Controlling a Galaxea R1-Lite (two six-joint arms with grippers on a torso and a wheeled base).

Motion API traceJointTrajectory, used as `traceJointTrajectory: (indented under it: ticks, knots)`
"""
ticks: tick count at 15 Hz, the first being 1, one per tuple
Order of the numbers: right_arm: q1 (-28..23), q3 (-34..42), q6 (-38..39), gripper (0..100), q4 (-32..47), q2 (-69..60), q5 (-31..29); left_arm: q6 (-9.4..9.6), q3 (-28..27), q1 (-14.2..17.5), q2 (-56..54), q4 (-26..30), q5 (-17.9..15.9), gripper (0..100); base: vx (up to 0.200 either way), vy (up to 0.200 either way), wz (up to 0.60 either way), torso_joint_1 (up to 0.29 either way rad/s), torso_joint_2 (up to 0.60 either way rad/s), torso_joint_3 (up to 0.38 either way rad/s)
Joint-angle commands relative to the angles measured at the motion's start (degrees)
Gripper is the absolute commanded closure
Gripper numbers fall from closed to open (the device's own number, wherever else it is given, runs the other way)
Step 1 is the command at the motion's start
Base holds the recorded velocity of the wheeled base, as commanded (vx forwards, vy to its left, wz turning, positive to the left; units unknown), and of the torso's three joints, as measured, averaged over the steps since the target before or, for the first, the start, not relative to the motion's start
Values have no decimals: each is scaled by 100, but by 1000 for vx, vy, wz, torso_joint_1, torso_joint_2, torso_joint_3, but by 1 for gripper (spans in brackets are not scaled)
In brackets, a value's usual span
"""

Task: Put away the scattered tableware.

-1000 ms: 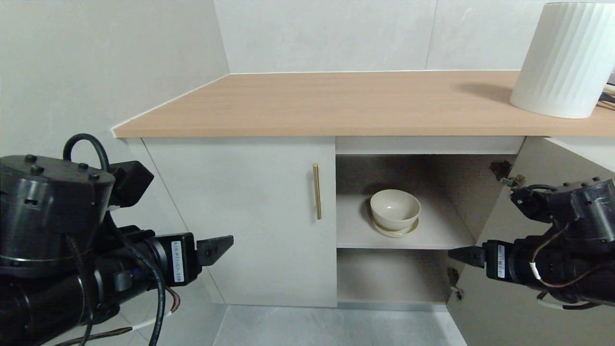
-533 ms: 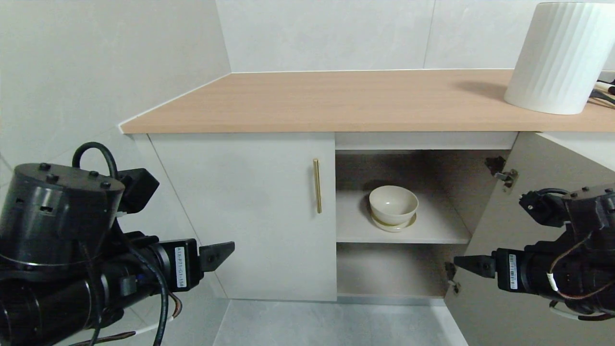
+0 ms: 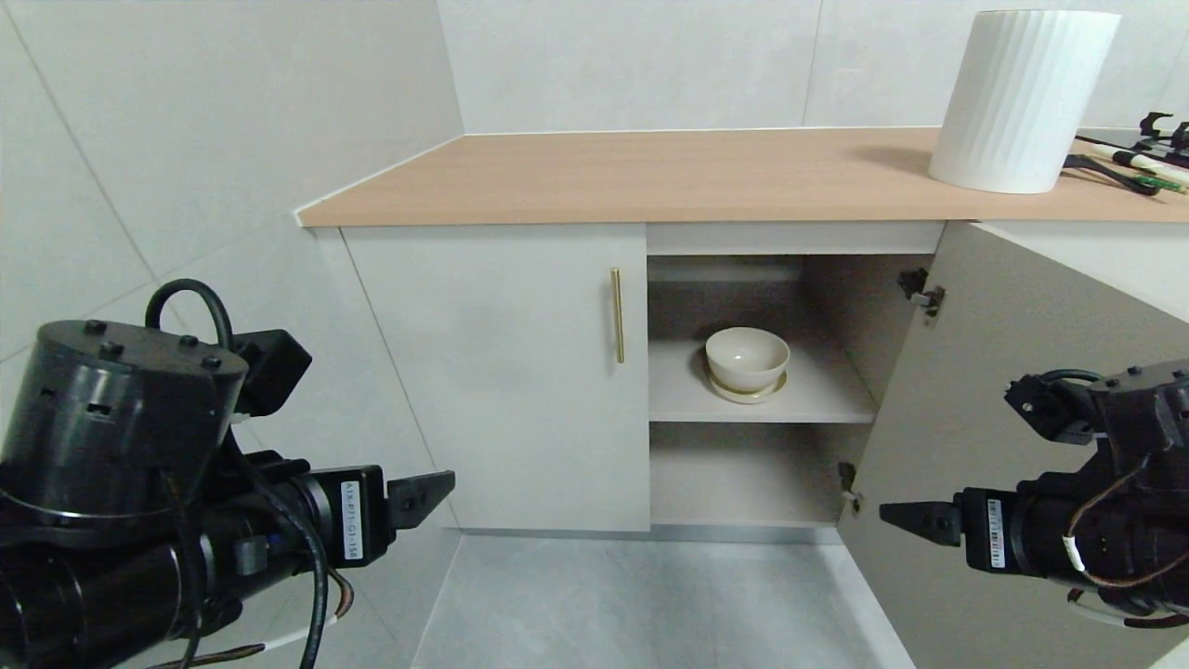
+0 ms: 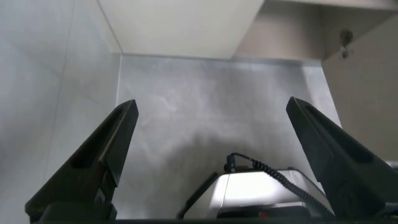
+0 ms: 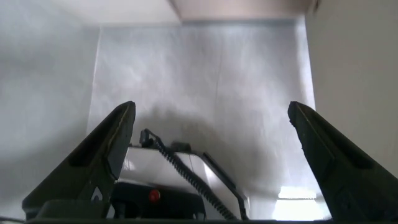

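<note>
Under a wooden countertop, a white cabinet stands with its right door open. A cream bowl sits on a plate midway along the upper shelf. The left gripper and right gripper are spread wide, empty.

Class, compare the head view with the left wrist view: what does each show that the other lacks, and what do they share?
Head view's own: the bowl on a plate on the cupboard's upper shelf, the wooden counter with a white ribbed container, the brass handle on the closed door, the right gripper.
Left wrist view's own: the wide gap between the left gripper's fingers, seen from behind.
Shared: the left gripper, the grey floor, the lower hinge of the open door.
</note>
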Motion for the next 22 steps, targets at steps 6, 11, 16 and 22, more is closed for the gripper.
traceJointTrajectory:
  ticks: [6,11,16,22]
  knots:
    - [47,-19,10,0,5,13,-2,7,22,1,9,1,1,0,-133,0,0,2,2,2]
    - [47,-10,10,0,5,13,-2,16,48,1,18,1,-8,0,0,0,0,0,0,0]
    - [47,-1,10,0,84,-233,-2,34,48,1,27,1,-8,0,0,0,0,0,0,0]
    - [47,-1,10,0,849,-884,24,34,48,-8,18,1,1,0,0,-100,0,0,1,1]
